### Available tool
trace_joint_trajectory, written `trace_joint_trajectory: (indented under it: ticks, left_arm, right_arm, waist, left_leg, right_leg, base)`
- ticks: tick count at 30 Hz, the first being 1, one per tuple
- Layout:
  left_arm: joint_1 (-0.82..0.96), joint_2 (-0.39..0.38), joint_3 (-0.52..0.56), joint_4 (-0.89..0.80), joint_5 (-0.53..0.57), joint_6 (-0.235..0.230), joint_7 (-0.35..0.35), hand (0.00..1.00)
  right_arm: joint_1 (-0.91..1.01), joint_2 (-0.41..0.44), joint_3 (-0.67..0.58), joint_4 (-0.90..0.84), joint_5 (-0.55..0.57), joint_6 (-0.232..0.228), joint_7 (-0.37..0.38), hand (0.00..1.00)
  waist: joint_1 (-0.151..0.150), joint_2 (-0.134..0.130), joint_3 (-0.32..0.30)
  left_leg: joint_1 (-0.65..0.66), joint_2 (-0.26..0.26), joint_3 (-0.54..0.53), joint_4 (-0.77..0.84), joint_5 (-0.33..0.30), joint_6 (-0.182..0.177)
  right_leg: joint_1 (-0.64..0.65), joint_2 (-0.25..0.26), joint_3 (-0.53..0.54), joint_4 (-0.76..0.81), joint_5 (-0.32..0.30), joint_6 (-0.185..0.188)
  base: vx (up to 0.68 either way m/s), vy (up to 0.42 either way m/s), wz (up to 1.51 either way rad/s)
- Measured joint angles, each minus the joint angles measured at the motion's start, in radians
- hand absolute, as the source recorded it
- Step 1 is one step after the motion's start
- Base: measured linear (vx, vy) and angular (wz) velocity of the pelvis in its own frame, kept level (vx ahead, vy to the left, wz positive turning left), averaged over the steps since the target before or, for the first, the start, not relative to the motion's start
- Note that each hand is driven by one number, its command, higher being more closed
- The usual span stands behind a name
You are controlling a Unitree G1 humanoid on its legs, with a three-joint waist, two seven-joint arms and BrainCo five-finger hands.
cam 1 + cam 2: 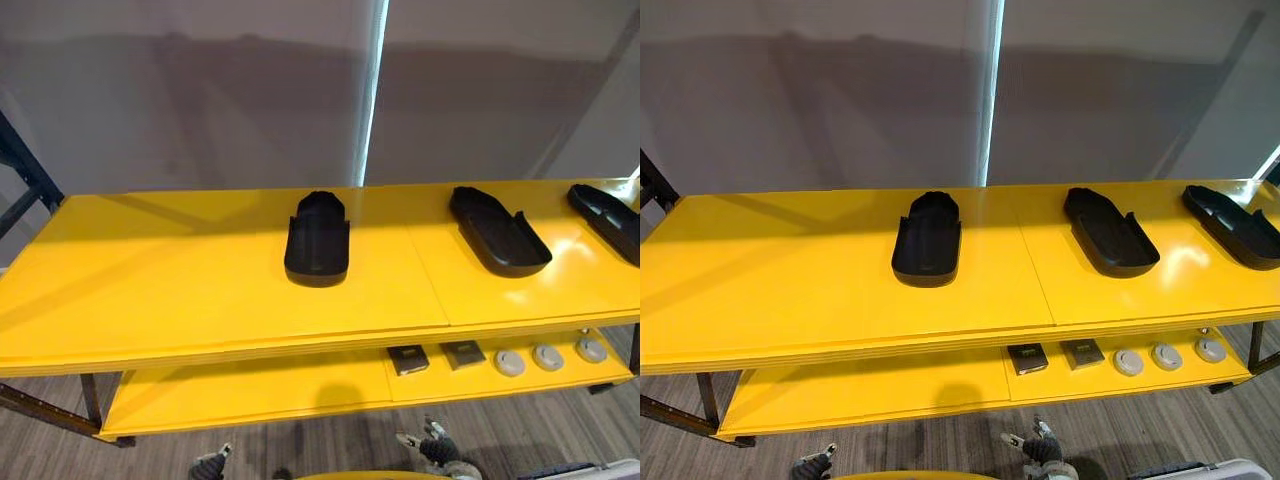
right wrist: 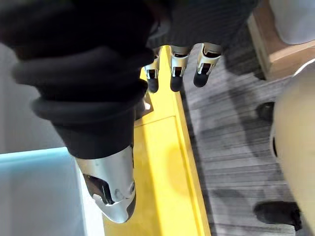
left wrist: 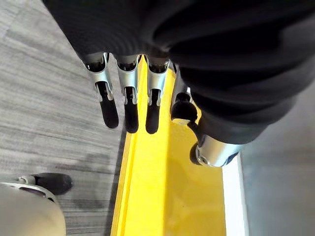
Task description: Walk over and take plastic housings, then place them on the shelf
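Three black plastic housings lie on the yellow top shelf [image 1: 150,280]: one near the middle [image 1: 318,240], one to its right [image 1: 497,230], and one at the far right edge [image 1: 610,220]. All rest hollow side up. My left hand [image 1: 210,462] and right hand [image 1: 435,445] hang low in front of the shelf, well short of the housings. In the wrist views the left hand [image 3: 130,98] and the right hand [image 2: 176,78] show straight fingers pointing down over the yellow lower shelf edge, holding nothing.
The yellow lower shelf [image 1: 250,390] carries two dark square parts [image 1: 408,359] and three round pale parts [image 1: 547,356] at its right end. A grey wall stands behind. A dark frame upright [image 1: 25,170] rises at the left. A wooden box [image 2: 275,44] sits on the floor.
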Motion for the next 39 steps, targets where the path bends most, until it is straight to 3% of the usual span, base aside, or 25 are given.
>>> trace_joint_trajectory:
  ticks: [7, 13, 16, 19, 21, 25, 29, 31, 32, 33, 34, 35, 37, 38, 39]
  left_arm:
    - [-0.027, 0.026, -0.07, 0.018, 0.046, 0.001, 0.006, 0.0]
    - [-0.061, 0.041, -0.104, 0.016, 0.049, 0.001, 0.011, 0.0]
    - [-0.091, 0.04, -0.104, -0.021, 0.048, -0.001, 0.027, 0.0]
    - [-0.095, 0.038, -0.104, -0.062, 0.045, -0.006, 0.05, 0.0]
    - [-0.105, 0.037, -0.104, -0.074, 0.043, -0.012, 0.061, 0.0]
    - [-0.122, 0.031, -0.104, -0.093, 0.043, -0.022, 0.066, 0.0]
    - [-0.13, 0.031, -0.103, -0.119, 0.044, -0.027, 0.071, 0.0]
    - [-0.156, 0.025, -0.102, -0.12, 0.044, -0.026, 0.072, 0.0]
    - [-0.166, 0.011, -0.097, -0.129, 0.044, -0.027, 0.072, 0.0]
    - [-0.172, 0.006, -0.093, -0.13, 0.044, -0.028, 0.072, 0.0]
    - [-0.17, 0.006, -0.096, -0.129, 0.043, -0.026, 0.071, 0.0]
    - [-0.158, 0.006, -0.096, -0.13, 0.043, -0.026, 0.071, 0.0]
    - [-0.143, 0.012, -0.087, -0.13, 0.041, -0.026, 0.071, 0.0]
    - [-0.137, 0.015, -0.081, -0.13, 0.041, -0.026, 0.071, 0.0]
    - [-0.136, 0.023, -0.061, -0.121, 0.036, -0.023, 0.072, 0.0]
  right_arm:
    - [-0.039, -0.016, -0.016, 0.01, -0.001, -0.001, -0.018, 0.0]
    - [-0.075, -0.022, -0.018, 0.009, -0.004, -0.011, -0.041, 0.0]
    - [-0.106, -0.034, -0.017, 0.007, -0.004, -0.022, -0.045, 0.0]
    - [-0.117, -0.047, -0.018, -0.004, -0.006, -0.024, -0.059, 0.0]
    - [-0.122, -0.056, -0.021, -0.004, -0.014, -0.027, -0.061, 0.0]
    - [-0.117, -0.047, -0.02, -0.021, -0.031, -0.027, -0.061, 0.0]
    - [-0.122, -0.028, -0.009, -0.089, -0.05, -0.026, -0.061, 0.0]
    - [-0.129, -0.035, 0.011, -0.116, -0.07, -0.023, -0.064, 0.0]
    - [-0.138, -0.034, 0.01, -0.118, -0.073, -0.021, -0.064, 0.0]
    - [-0.137, -0.033, 0.009, -0.116, -0.077, -0.018, -0.064, 0.0]
    - [-0.111, -0.031, 0.01, -0.116, -0.079, -0.018, -0.062, 0.0]
    - [-0.087, -0.027, 0.011, -0.106, -0.079, -0.018, -0.06, 0.0]
    - [-0.058, -0.019, 0.011, -0.092, -0.081, -0.02, -0.059, 0.0]
    - [-0.062, -0.018, 0.011, -0.078, -0.082, -0.02, -0.059, 0.0]
    - [-0.08, -0.024, 0.011, -0.049, -0.085, -0.02, -0.06, 0.0]
  waist:
    - [-0.012, 0.013, 0.015]
    - [-0.033, 0.008, 0.035]
    - [-0.031, 0.001, 0.077]
    - [-0.028, 0.009, 0.082]
    - [-0.032, 0.019, 0.086]
    - [-0.034, 0.008, 0.094]
    - [-0.02, -0.021, 0.113]
    - [-0.015, -0.025, 0.12]
    - [-0.013, -0.021, 0.125]
    - [-0.012, -0.021, 0.136]
    - [-0.011, -0.012, 0.144]
    - [-0.01, -0.019, 0.138]
    - [-0.002, -0.053, 0.114]
    - [0.002, -0.066, 0.106]
    - [0.024, -0.094, 0.086]
  left_leg:
    - [0.01, 0.001, 0.026, 0.001, -0.002, -0.004]
    - [0.014, 0.003, 0.051, 0.013, -0.016, -0.011]
    - [-0.05, 0.008, 0.019, 0.151, -0.078, -0.014]
    - [-0.079, 0.009, -0.099, 0.193, -0.106, -0.027]
    - [-0.072, 0.008, -0.098, 0.177, -0.12, -0.026]
    - [-0.072, -0.005, -0.055, 0.184, -0.132, -0.008]
    - [-0.108, -0.008, 0.048, 0.251, -0.178, 0.009]
    - [-0.166, 0.005, 0.111, 0.315, -0.201, 0.037]
    - [-0.175, 0.03, 0.155, 0.314, -0.199, 0.057]
    - [-0.173, 0.034, 0.165, 0.319, -0.201, 0.059]
    - [-0.156, 0.037, 0.171, 0.321, -0.203, 0.062]
    - [-0.141, 0.036, 0.172, 0.322, -0.204, 0.065]
    - [-0.145, 0.032, 0.181, 0.334, -0.195, 0.056]
    - [-0.152, 0.03, 0.188, 0.344, -0.192, 0.051]
    - [-0.186, 0.028, 0.199, 0.367, -0.187, 0.044]
  right_leg:
    - [-0.013, 0.011, 0.03, -0.005, 0.008, -0.003]
    - [-0.012, 0.014, 0.052, -0.014, 0.008, -0.004]
    - [-0.031, 0.01, 0.071, -0.002, 0.008, -0.004]
    - [-0.064, 0.011, 0.113, 0.005, 0.015, -0.004]
    - [-0.088, 0.01, 0.14, 0.022, 0.019, 0.001]
    - [-0.131, -0.003, 0.201, 0.056, 0.026, 0.011]
    - [-0.213, -0.003, 0.328, 0.057, 0.081, 0.028]
    - [-0.28, 0.003, 0.334, 0.045, 0.177, 0.045]
    - [-0.3, 0.006, 0.317, 0.06, 0.185, 0.061]
    - [-0.322, 0.004, 0.292, 0.174, 0.118, 0.035]
    - [-0.347, -0.008, 0.259, 0.437, -0.026, 0.006]
    - [-0.322, -0.01, 0.241, 0.596, -0.107, 0.024]
    - [-0.226, -0.014, 0.2, 0.631, -0.175, 0.027]
    - [-0.203, -0.021, 0.185, 0.587, -0.186, 0.027]
    - [-0.177, -0.01, 0.172, 0.45, -0.216, 0.024]
  base:
    - [0.08, -0.008, -0.14]
    - [0.07, 0.005, -0.12]
    - [-0.02, -0.006, -0.16]
    - [0.01, -0.012, -0.37]
    - [0.0, 0.043, -0.37]
    - [-0.03, 0.063, -0.43]
    - [-0.12, 0.083, -0.99]
    - [-0.19, 0.071, -1.01]
    - [-0.23, 0.038, -0.73]
    - [-0.22, 0.016, -0.48]
    - [-0.21, 0.007, -0.15]
    - [-0.16, -0.025, -0.06]
    - [-0.08, -0.094, -0.11]
    - [-0.04, -0.125, -0.53]
    - [-0.04, -0.098, -0.69]
